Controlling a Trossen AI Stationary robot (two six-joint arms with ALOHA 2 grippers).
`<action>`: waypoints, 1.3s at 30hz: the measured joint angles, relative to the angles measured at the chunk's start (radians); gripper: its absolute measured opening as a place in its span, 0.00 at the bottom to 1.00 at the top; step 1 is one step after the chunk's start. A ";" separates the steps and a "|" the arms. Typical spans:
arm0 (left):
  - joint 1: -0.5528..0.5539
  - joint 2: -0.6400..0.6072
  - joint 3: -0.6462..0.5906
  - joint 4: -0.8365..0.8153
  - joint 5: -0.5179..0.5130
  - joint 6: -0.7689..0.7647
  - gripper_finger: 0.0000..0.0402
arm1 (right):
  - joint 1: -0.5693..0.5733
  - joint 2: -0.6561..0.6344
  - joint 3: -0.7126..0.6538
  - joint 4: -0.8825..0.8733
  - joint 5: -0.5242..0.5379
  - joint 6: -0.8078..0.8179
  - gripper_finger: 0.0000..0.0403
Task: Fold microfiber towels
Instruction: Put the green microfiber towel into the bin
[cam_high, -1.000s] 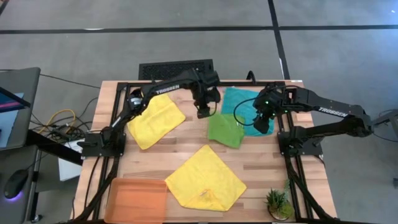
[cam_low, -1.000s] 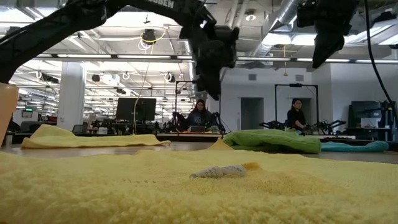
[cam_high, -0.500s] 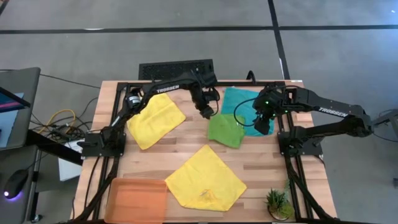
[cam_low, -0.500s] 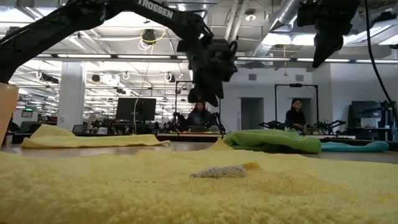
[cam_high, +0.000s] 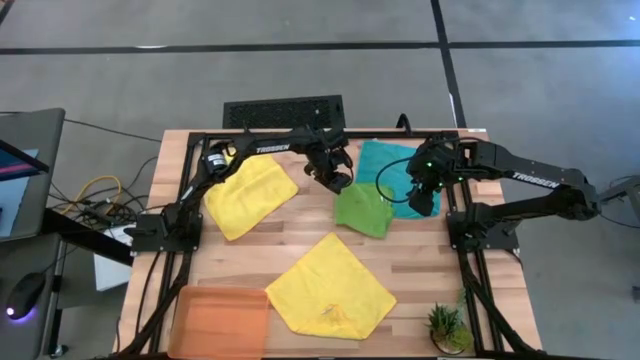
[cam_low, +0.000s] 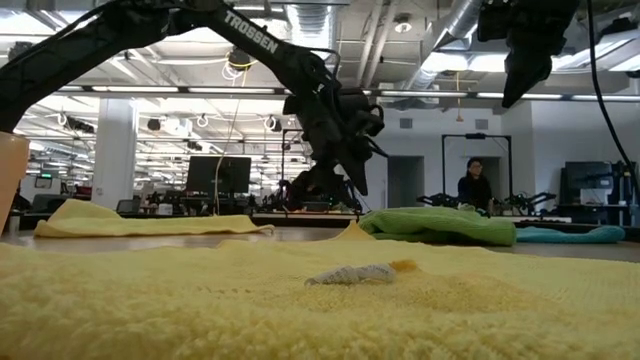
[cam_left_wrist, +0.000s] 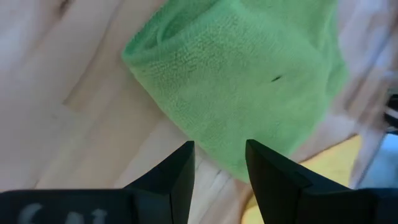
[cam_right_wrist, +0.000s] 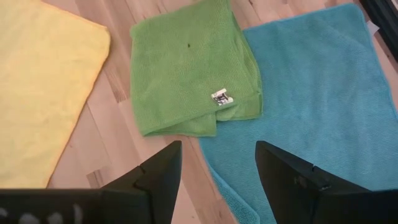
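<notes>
Green towel (cam_high: 362, 210) lies folded at frame centre, overlapping the teal towel (cam_high: 392, 166). Left end effector (cam_high: 337, 182), fingers apart and empty, angles toward its corner for grasping. Right end effector (cam_high: 422, 201) hovers apart over teal, waiting.

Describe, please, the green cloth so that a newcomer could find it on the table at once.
Start at the wooden table and look to its far half, where a large flat teal microfiber towel lies. The small lime green microfiber towel overlaps its near edge. It is the only green cloth, already folded, smaller than the two spread yellow ones.
</notes>
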 joint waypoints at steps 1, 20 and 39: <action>-0.005 0.000 0.000 -0.005 -0.013 0.003 0.34 | 0.000 0.000 0.000 0.000 0.000 0.000 0.57; -0.108 -0.026 0.002 -0.020 -0.236 -0.136 0.34 | 0.000 0.000 0.000 0.000 0.001 0.000 0.57; -0.137 0.041 -0.001 -0.014 -0.299 -0.188 0.34 | 0.000 0.000 0.000 0.000 0.001 0.000 0.57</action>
